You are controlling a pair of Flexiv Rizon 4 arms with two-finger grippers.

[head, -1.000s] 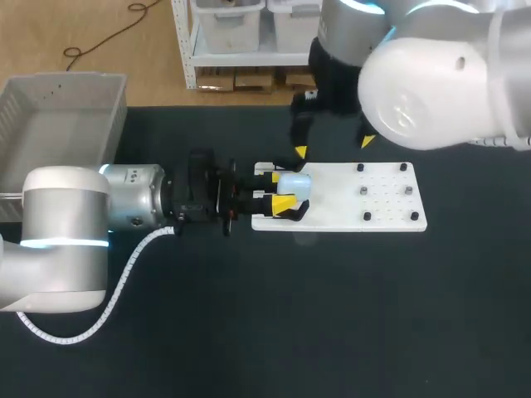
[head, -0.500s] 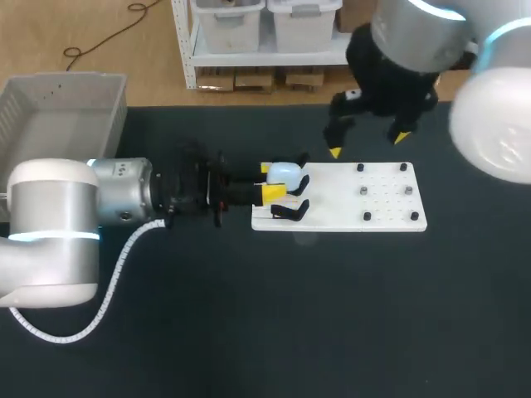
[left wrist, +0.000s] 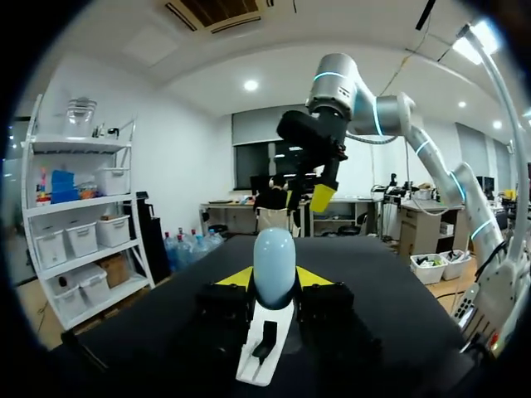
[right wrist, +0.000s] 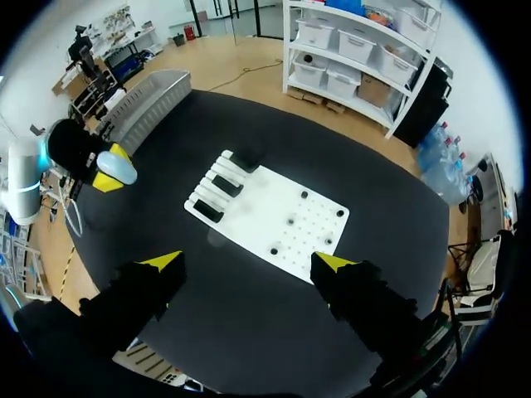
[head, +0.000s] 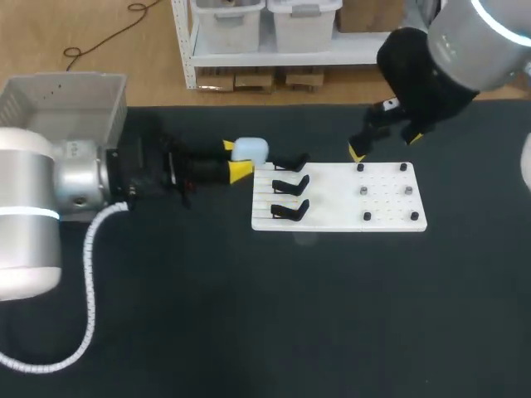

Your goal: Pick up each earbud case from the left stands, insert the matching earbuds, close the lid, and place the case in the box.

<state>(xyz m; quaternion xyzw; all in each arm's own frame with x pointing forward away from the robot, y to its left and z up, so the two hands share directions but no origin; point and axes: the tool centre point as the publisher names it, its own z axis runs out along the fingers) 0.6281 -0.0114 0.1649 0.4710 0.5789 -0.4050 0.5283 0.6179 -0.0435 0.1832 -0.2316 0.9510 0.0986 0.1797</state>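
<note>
A pale blue earbud case [head: 251, 150] is held off the table just left of the white board [head: 340, 203], with my left gripper [head: 235, 157] shut on it. In the left wrist view the case [left wrist: 274, 264] stands upright between the yellow fingertips [left wrist: 236, 278]. Three black stands [head: 290, 185] line the board's left end, all without a case. My right gripper [head: 386, 146] hovers open over the board's far edge, holding nothing. From the right wrist view, its gripper [right wrist: 247, 261] looks down on the board [right wrist: 274, 220] and on the case [right wrist: 116, 168].
A grey box [head: 62, 108] stands at the table's far left corner, behind my left arm. Black pegs and two small grey pieces [head: 365, 191] sit on the board's right half. Bare black table lies in front of the board.
My left gripper has drawn the case off the stands to the left and back. My right arm has shifted a little to the right, still above the board's far edge.
</note>
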